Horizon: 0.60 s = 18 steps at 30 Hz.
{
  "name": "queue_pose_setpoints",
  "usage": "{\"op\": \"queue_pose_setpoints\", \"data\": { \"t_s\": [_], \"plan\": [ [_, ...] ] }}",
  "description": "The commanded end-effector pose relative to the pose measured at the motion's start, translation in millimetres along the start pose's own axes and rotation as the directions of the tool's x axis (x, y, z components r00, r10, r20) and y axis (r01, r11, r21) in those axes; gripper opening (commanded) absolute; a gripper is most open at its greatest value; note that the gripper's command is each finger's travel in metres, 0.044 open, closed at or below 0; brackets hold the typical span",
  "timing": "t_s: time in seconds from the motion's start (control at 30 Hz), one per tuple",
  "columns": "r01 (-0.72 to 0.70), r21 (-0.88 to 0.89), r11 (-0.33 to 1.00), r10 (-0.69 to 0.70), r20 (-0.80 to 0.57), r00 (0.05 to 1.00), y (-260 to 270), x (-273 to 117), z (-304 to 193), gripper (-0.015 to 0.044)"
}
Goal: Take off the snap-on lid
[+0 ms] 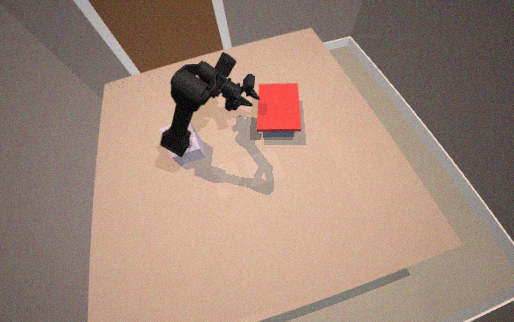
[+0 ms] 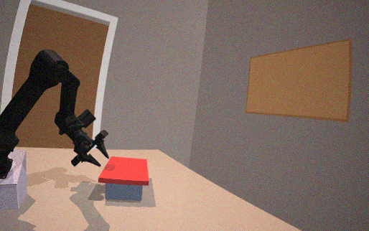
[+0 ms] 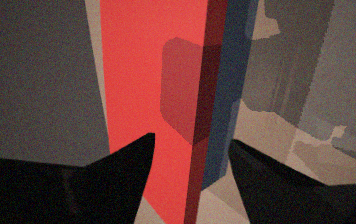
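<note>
The red lid [image 1: 281,107] [image 2: 127,169] [image 3: 145,75] lies flat on top of the blue storage box [image 1: 279,134] [image 2: 123,192] [image 3: 231,65] and juts out past its walls. My gripper [image 1: 255,102] [image 2: 104,162] [image 3: 192,142] is open, its fingers tilted down toward the lid's edge on the arm's side. In the wrist view that edge runs between the two fingertips, one fingertip over the lid's top and the other out past the edge. I cannot tell whether a finger touches the lid. The box stands on the table [image 1: 225,240] [image 2: 194,204].
The arm's pale base block [image 1: 192,156] [image 2: 22,179] stands on the table, to the left of the box in the top and exterior views. The arm's shadow falls across the table beside the box. The table's far edge lies behind the box.
</note>
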State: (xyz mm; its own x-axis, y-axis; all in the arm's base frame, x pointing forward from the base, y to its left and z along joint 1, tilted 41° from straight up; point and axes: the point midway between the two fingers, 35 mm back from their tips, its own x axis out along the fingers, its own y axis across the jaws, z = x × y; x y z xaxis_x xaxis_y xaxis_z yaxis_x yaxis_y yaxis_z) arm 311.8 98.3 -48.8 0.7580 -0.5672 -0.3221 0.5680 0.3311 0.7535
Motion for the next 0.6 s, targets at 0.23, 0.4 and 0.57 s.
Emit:
{"op": "queue_pose_setpoints", "data": {
  "t_s": [0.23, 0.4, 0.57],
  "plan": [
    [0.0, -0.021, 1.0, 0.0, 0.004, 1.0, -4, 17, 4, 0.0235],
    [-0.008, -0.023, 1.0, 0.008, 0.008, 1.0, -3, 25, 7, 0.0235],
    [-0.013, -0.024, 1.0, 0.013, 0.011, 1.0, -2, 28, 9, 0.0235]
  ]
}}
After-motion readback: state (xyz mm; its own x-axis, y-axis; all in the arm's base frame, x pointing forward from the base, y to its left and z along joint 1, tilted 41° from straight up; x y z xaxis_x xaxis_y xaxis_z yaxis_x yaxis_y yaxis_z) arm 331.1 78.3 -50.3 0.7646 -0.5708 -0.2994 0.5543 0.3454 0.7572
